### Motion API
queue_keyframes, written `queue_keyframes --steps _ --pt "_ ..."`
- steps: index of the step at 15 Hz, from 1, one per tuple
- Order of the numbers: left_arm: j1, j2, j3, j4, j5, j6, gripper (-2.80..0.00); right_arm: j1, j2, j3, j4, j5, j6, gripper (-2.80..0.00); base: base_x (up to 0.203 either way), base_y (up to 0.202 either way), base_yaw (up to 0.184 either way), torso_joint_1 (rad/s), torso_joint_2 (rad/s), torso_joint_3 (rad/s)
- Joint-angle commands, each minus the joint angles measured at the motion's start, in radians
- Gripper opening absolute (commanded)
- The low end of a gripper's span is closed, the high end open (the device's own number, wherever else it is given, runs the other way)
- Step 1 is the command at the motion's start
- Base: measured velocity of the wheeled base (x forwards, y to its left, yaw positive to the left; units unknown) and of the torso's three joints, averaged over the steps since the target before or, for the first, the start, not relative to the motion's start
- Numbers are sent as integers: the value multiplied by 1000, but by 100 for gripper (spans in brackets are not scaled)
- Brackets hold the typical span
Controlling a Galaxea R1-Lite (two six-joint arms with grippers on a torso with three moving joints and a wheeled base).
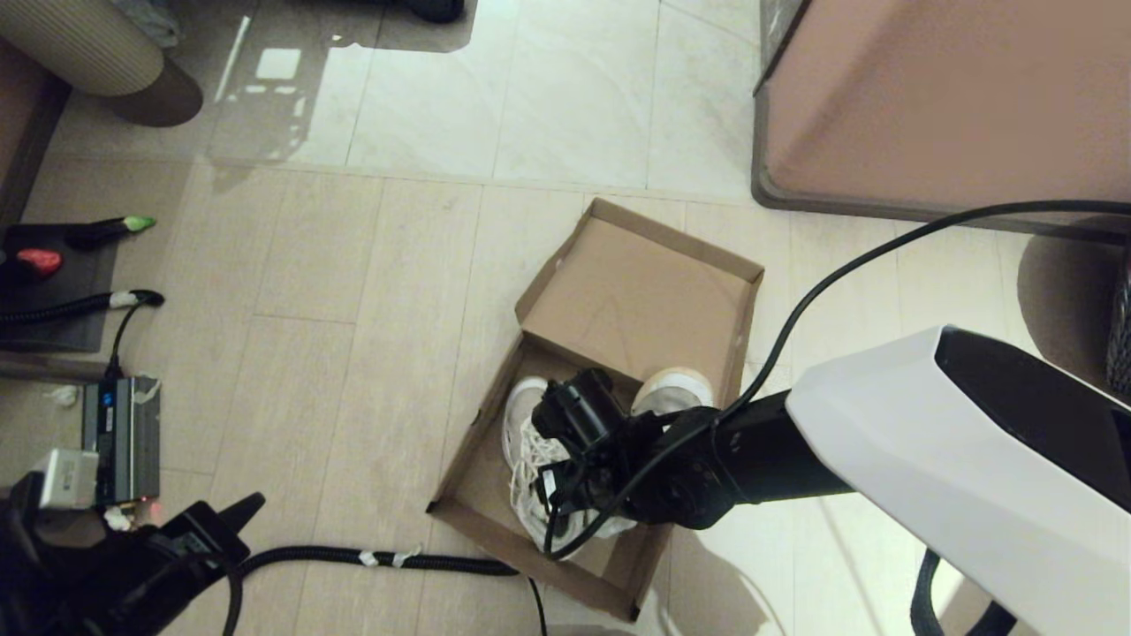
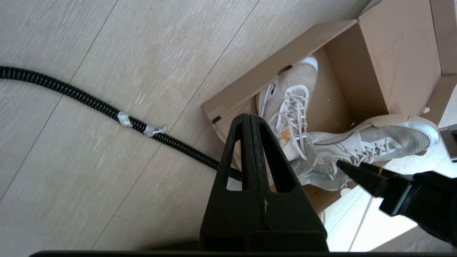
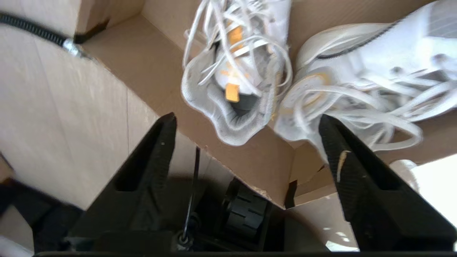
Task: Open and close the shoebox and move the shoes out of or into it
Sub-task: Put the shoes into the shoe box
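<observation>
The brown cardboard shoebox (image 1: 495, 459) lies open on the floor, its hinged lid (image 1: 636, 291) folded back. Both white lace-up shoes are inside: one (image 1: 527, 433) along the left wall, the other (image 1: 676, 389) towards the lid. My right gripper (image 3: 247, 119) hangs open just above their heel ends, with nothing held between its fingers. One shoe's heel collar (image 3: 228, 117) lies below the gap and the second shoe (image 3: 375, 71) sits by one finger. In the left wrist view its fingertips (image 2: 344, 167) reach the laces. My left gripper (image 2: 250, 116) is shut and empty, low at the left, beside the box (image 2: 357, 71).
A black corrugated cable (image 1: 380, 558) runs across the floor in front of the box's near edge. A large pinkish-brown cabinet (image 1: 954, 97) stands at the back right. At the left are a small electronics unit (image 1: 124, 433) and a dark mat (image 1: 53, 283).
</observation>
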Motion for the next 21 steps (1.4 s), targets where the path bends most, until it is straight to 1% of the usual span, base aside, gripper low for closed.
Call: queue_keyframes --steps 1,4,7,8,11,13,16,21 --pt "0 -9 2 -7 1 -3 -280 -33 -11 -2 0 -11 4 0 0 0 0 0 0 0" --pt "-2 -18 14 -7 -3 -1 -280 -166 -66 1 0 -18 4 0 0 0 0 0 0 0" --pt "-2 -11 6 -9 -5 0 -280 -266 -107 0 0 -17 -4 0 0 0 0 0 0 0" --pt "-3 -8 5 -9 -5 0 -280 -284 -114 1 0 -17 -5 -280 0 0 0 0 0 0" --pt "-3 19 -8 -9 -15 1 -280 -321 -145 6 2 -16 -5 -280 0 0 0 0 0 0" --pt "-6 45 -42 -8 -16 3 -280 -332 -151 6 2 -12 -2 -280 0 0 0 0 0 0" --pt "-6 63 -48 -9 -16 17 -280 -354 -183 9 6 2 -3 -280 0 0 0 0 0 0" --pt "-6 63 -45 -9 -16 15 -280 -363 -278 75 58 6 -2 -280 0 0 0 0 0 0"
